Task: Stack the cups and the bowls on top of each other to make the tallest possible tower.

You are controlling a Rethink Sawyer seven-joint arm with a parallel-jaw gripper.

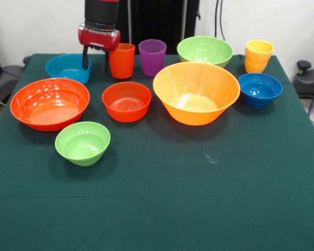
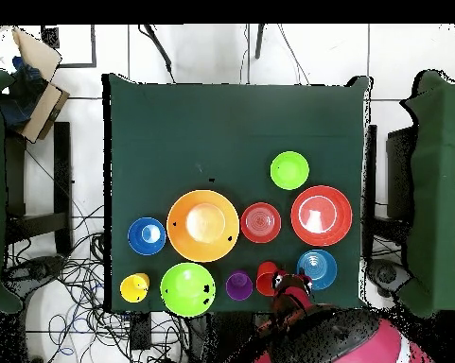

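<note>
- The gripper (image 1: 94,58) hangs at the back of the green table (image 1: 162,198), its two dark fingers (image 1: 86,57) pointing down and spread apart, with the light blue bowl's rim between them.
- It hovers at the edge of the light blue bowl (image 1: 67,67), beside the orange-red cup (image 1: 122,60); one finger stands inside the blue bowl's rim, the other just beside the cup's side. Whether either one touches, I cannot tell.
- From overhead the gripper (image 2: 289,283) sits between the orange-red cup (image 2: 267,277) and the light blue bowl (image 2: 317,269).
- The purple cup (image 1: 152,57) stands upright just beside the orange-red cup, on the side away from the jaws.
- Farther along the back row come a large light green bowl (image 1: 204,50) and the yellow cup (image 1: 258,56) with stepped sides.
- The dark blue bowl (image 1: 259,89) lies in front of the yellow cup, well apart from the gripper.
- The large yellow-orange bowl (image 1: 195,92) sits mid-table, beside the medium red-orange bowl (image 1: 126,101).
- The large red-orange bowl (image 1: 49,103) lies in front of the light blue bowl.
- The small light green bowl (image 1: 82,142) rests alone, nearest the front edge.
- Every piece stands separately on the cloth, mouth up; nothing is stacked.
</note>
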